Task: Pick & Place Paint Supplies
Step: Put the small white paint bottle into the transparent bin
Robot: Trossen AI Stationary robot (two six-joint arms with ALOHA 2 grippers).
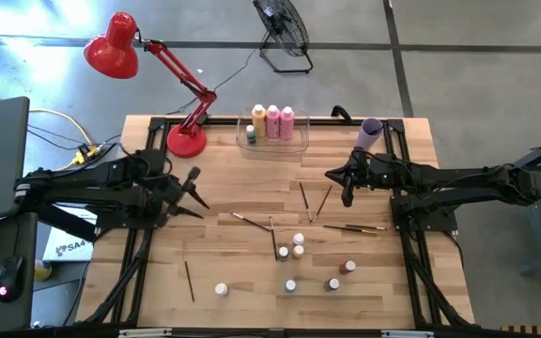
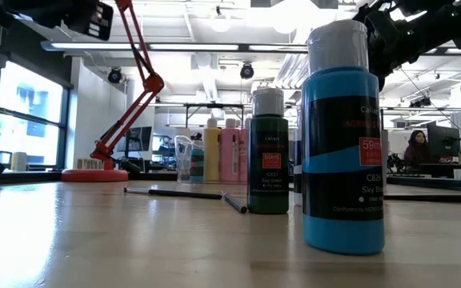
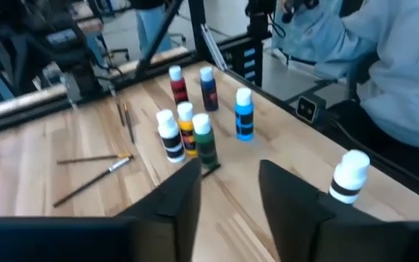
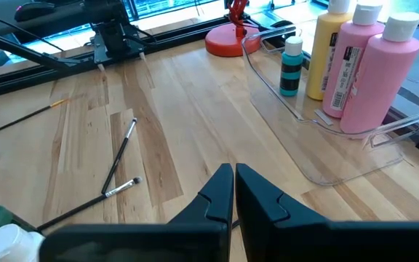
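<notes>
1. The clear bin [image 1: 272,141] at the table's far edge already held three tall bottles [image 1: 273,121] and one small teal bottle [image 4: 292,65].
2. Small white-capped bottles [image 1: 297,252] and several paintbrushes [image 1: 252,222] lay loose on the wooden table [image 1: 224,263], so the sorting looked partly done.
3. The left gripper [image 1: 193,192] hung above the table's left side, jaws spread and empty, facing the bottle cluster [image 3: 188,131].
4. The right gripper [image 1: 348,183] hovered near the lilac cup [image 1: 370,132], fingers pressed together, holding nothing.
5. The next move likely called for lowering the left gripper around a small bottle or brush.
</notes>
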